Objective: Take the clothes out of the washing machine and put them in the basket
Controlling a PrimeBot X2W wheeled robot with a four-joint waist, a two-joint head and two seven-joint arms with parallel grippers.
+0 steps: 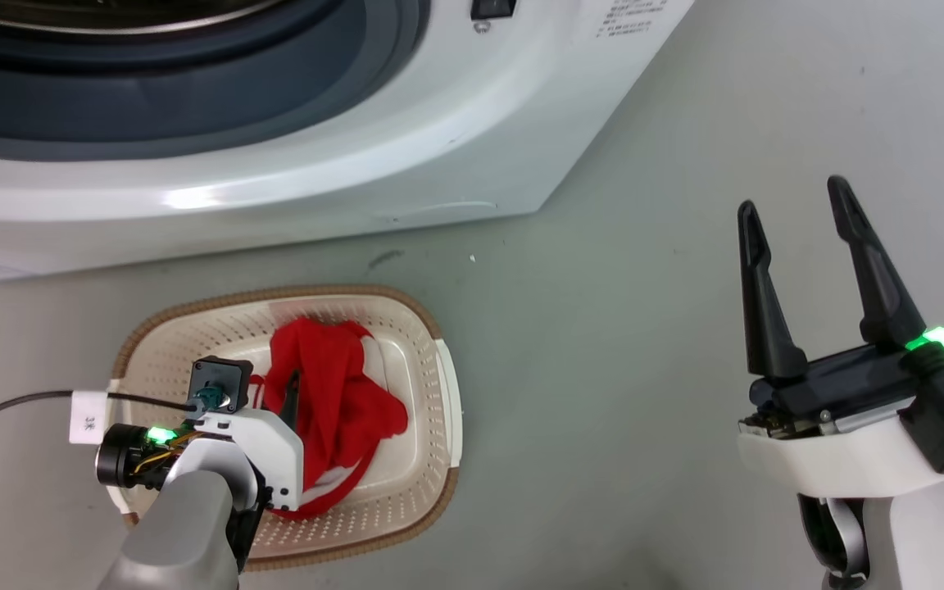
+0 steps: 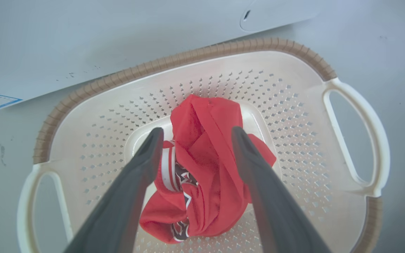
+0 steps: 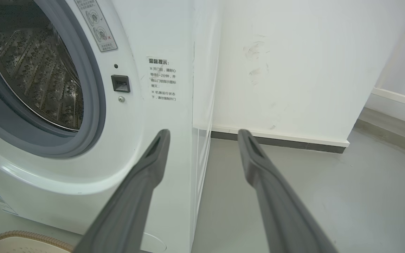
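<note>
The clothes (image 1: 333, 385), red fabric with white trim, lie bunched in the cream basket (image 1: 341, 292) on the floor in front of the washing machine (image 1: 357, 147). In the left wrist view my left gripper (image 2: 195, 135) is open just above the basket (image 2: 223, 47), its fingers straddling the clothes (image 2: 202, 158) without pinching them. My right gripper (image 1: 794, 197) is open and holds nothing, well to the right of the basket. In the right wrist view that gripper (image 3: 203, 133) faces the right corner of the washing machine (image 3: 125, 140). The visible part of the steel drum (image 3: 37, 70) holds no fabric.
A black cable with a white tag (image 1: 87, 416) runs to my left wrist. Bare grey floor (image 1: 644, 369) stretches between the basket and my right arm. A white wall (image 3: 294, 70) with a dark baseboard stands behind the machine, and a low ledge (image 3: 392, 123) lies at the far right.
</note>
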